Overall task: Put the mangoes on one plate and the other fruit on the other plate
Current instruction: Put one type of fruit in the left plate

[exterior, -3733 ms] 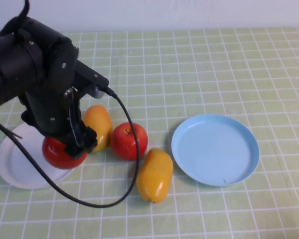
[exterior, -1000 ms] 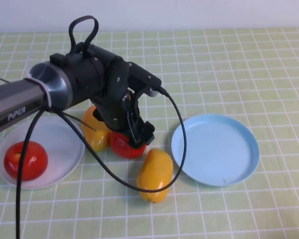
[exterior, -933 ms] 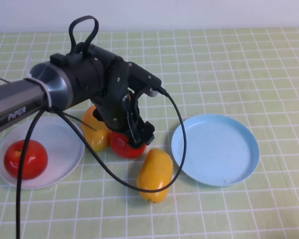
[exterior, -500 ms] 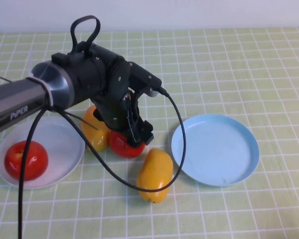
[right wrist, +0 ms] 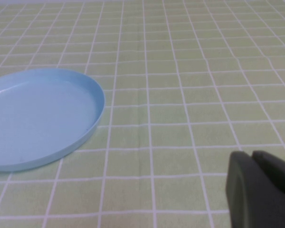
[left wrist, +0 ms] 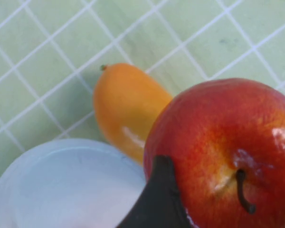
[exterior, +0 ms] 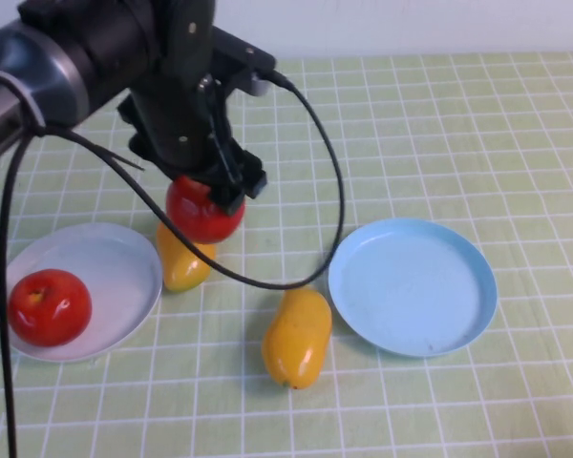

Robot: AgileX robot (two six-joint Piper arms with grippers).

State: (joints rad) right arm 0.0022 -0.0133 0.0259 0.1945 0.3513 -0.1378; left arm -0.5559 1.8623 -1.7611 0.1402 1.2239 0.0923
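Two apples, two mangoes and two plates are showing on a green checked cloth [exterior: 439, 124] with thin white lines. One apple [exterior: 48, 306], round, red and glossy, is sitting on the white plate [exterior: 115, 267] at the left of the table. The other apple [exterior: 203, 208] is hanging in the air, clamped in the left gripper [exterior: 215, 191], whose jaws are closing on it from above; it is hovering over the far end of a mango and near the white plate's rim. In the left wrist view this apple [left wrist: 228, 152] is filling the lower right of the frame, shiny, with a yellowish dimple and a short dark stem, one black finger [left wrist: 159, 199] pressing against its side.

The first mango [exterior: 181, 262], smooth and yellow-orange, is lying just beside the white plate, partly hidden under the lifted apple. The second mango [exterior: 297, 336], oblong and waxy with a deeper orange tint, is lying between the two plates, close to the blue plate [exterior: 413, 286]. That plate is round, light blue plastic with a shallow raised rim, and nothing is resting on it.

The right gripper [right wrist: 261, 194] is showing only in its own wrist view, low over the cloth and apart from the blue plate [right wrist: 38, 116]; its dark fingers are pressing together, jaws closed on nothing.
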